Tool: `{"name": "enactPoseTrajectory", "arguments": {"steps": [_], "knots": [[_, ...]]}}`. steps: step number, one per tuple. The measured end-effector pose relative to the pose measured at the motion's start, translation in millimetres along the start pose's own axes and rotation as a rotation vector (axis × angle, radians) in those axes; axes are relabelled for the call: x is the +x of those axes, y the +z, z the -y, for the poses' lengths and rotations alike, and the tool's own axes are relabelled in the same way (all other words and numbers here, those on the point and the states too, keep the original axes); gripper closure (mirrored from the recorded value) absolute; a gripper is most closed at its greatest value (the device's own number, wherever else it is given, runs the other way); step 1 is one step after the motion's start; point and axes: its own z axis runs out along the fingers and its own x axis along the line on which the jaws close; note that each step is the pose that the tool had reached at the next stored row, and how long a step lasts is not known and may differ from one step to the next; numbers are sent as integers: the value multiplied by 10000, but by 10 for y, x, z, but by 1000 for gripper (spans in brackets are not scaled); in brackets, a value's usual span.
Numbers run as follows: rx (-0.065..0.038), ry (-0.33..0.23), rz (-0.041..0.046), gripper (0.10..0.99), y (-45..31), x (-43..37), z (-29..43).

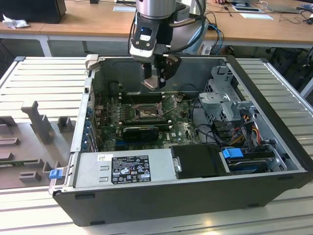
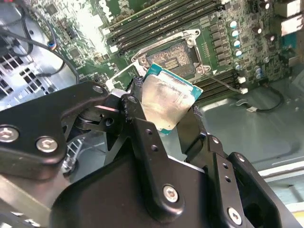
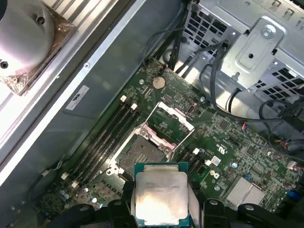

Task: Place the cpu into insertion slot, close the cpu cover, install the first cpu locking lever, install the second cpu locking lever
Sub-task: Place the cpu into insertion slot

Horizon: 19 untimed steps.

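Observation:
My gripper (image 1: 154, 81) hangs over the open computer case, shut on the cpu (image 1: 150, 84), a flat square chip with a pale silvery top. In the second wrist view the cpu (image 2: 167, 100) (image 3: 160, 192) sits tilted between the black fingers (image 2: 140, 123), gripped by two opposite edges. The insertion slot (image 3: 141, 154) (image 2: 173, 57) (image 1: 145, 113) lies bare on the green board below, a little apart from the chip, showing its dark centre. The cpu cover (image 3: 171, 121) is swung open, resting beside the slot on its hinge.
Long memory sticks (image 3: 107, 137) run beside the slot. A black card (image 1: 141, 131) lies in front of it. A metal drive cage (image 1: 222, 98) with cables stands at the exterior view's right, the power supply (image 1: 122, 169) at the front. Case walls (image 1: 83, 112) enclose the board.

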Motion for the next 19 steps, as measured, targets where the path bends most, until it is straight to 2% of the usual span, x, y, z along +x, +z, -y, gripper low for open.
{"name": "enactPoseTrajectory", "arguments": {"steps": [4, 19], "knots": [[-16, 897, 79, 553, 12, 0, 1], [-63, 3431, 303, 553, 25, 0, 2]]}}
